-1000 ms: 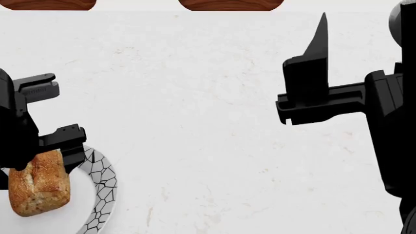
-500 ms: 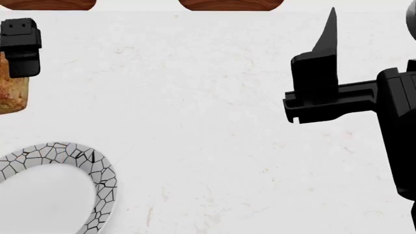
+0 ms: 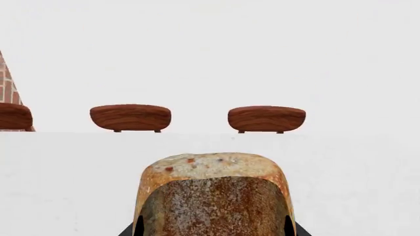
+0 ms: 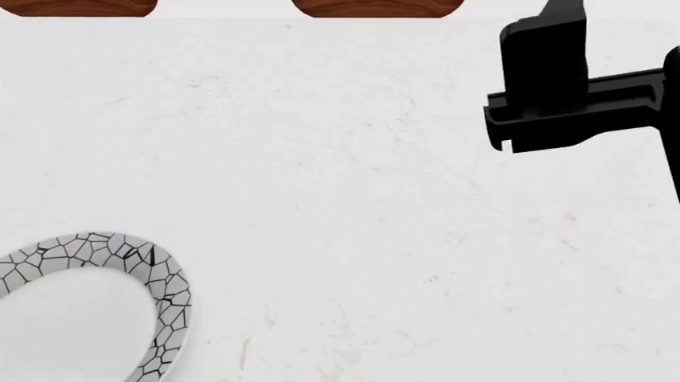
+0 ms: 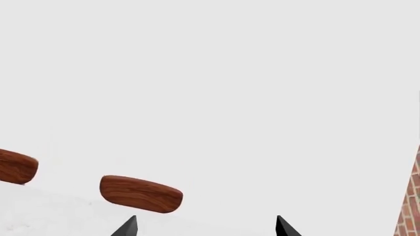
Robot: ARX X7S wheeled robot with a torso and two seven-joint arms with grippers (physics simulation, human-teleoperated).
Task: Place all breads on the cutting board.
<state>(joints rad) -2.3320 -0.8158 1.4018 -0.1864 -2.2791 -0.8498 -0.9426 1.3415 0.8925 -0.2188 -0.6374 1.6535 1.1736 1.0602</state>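
My left gripper [image 3: 213, 232] is shut on the oblong speckled bread [image 3: 213, 194]. The roll fills the space between the jaws and is held above the white table, as the left wrist view shows. This gripper and the bread are out of the head view. My right gripper [image 5: 206, 227] is open and empty, with both fingertips [image 5: 131, 225] showing. In the head view it [image 4: 547, 48] is high at the far right, its tips cut off by the frame's top. The rounder reddish-brown bread and the cutting board are out of view.
A white plate with a black crackle rim [image 4: 165, 298] lies empty at the near left of the white marble table [image 4: 340, 199]. Brown wooden rounded shapes [image 4: 377, 6] stand beyond the table's far edge, and also show in the left wrist view [image 3: 130, 117] and the right wrist view [image 5: 141, 193]. A brick wall [image 5: 412, 201] is at the side.
My left gripper lifted the bread off the plate, carried it up and away, and left the head view. The plate is now empty. My right gripper moved farther away and higher.
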